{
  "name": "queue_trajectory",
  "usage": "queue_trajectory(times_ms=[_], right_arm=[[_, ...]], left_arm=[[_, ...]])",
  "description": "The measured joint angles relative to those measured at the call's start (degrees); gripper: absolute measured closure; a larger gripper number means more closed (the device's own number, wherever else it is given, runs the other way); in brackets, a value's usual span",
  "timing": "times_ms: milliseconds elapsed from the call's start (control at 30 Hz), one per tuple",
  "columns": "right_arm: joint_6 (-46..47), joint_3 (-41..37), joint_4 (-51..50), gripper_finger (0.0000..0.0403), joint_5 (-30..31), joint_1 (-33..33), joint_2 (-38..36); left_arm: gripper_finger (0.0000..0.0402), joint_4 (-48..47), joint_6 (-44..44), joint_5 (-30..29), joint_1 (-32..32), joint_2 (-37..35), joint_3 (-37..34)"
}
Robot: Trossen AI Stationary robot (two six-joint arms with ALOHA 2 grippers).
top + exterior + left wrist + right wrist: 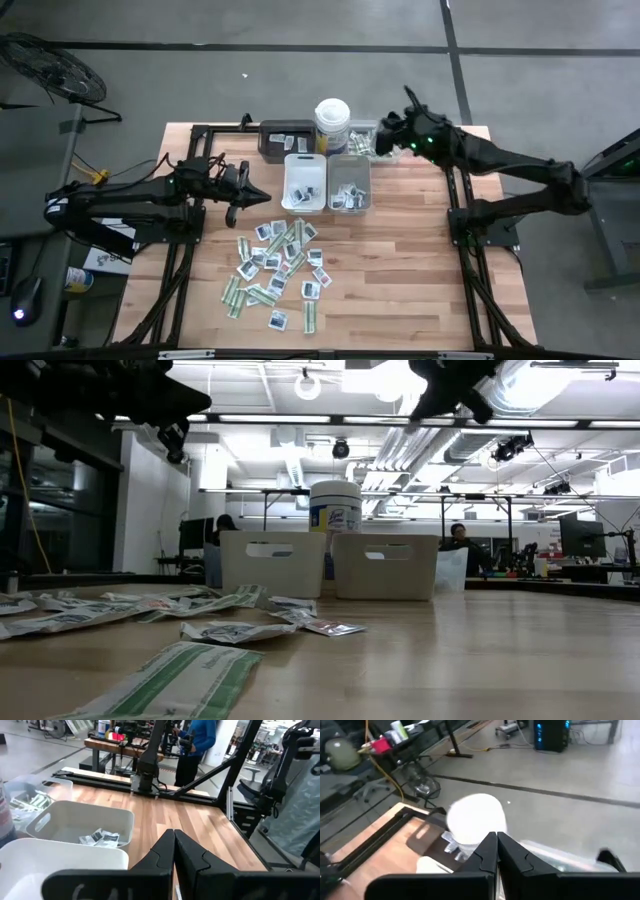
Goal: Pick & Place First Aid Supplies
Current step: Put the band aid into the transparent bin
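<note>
Flat crinkled packets [275, 265] — smooth wooden table [420, 270]

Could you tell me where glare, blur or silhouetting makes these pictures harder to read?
Low view: ceiling lights leave both arms as dark silhouettes along the top, and the nearest green-and-white strip is out of focus. Right wrist view: the canister lid is washed out to plain white. Left wrist view: the shut left gripper is sharp, the room behind soft. High view: evenly lit.

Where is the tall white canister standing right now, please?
In the high view, the canister stands at the table's far edge, behind the two pale trays, between a dark tray and a clear one.
</note>
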Motion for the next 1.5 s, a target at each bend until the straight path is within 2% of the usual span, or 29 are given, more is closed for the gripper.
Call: queue_trajectory(times_ms=[167, 333, 500, 667, 833, 967, 1300, 1400, 1500], right_arm=[[6.77, -11.55, 4.07, 0.0403, 3.12, -0.73, -6.19], [13.29, -23.97, 18.79, 0.0403, 6.8, -2.19, -7.54], [18.02, -32.43, 34.08, 0.0403, 9.34, -5.66, -4.13], [17.76, -34.58, 42.51, 0.0403, 8.02, -9.76, 2.06], [8.03, -33.03, 53.32, 0.0403, -2.31, -15.47, 10.44], [2.81, -30.76, 56.38, 0.0403, -10.13, -20.62, 16.4], [-6.19, -24.69, 53.27, 0.0403, -41.48, -35.26, 25.21], [-7.65, -23.08, 49.87, 0.0403, -48.11, -38.54, 26.94], [-8.17, -22.38, 46.55, 0.0403, -51.72, -40.65, 27.74]], left_arm=[[0.0401, -2.12, 0.03, -0.14, 0.0, -1.19, 0.0], [0.0401, -2.09, 0.03, -0.74, -0.02, -1.26, 0.0], [0.0401, -2.01, -0.68, -3.44, -0.02, -1.26, 0.0], [0.0401, -1.69, -1.99, -5.24, -0.02, -1.26, 0.0], [0.0401, -1.12, -3.01, -8.12, -0.04, -1.26, 0.0], [0.0401, -0.99, -3.23, -8.53, -0.04, -1.26, 0.0], [0.0401, -0.77, -5.4, -8.56, -0.07, -1.28, 0.02], [0.0401, -0.75, -6.04, -8.64, -0.07, -1.28, 0.02], [0.0401, -0.75, -6.2, -8.64, -0.07, -1.28, 0.02]])
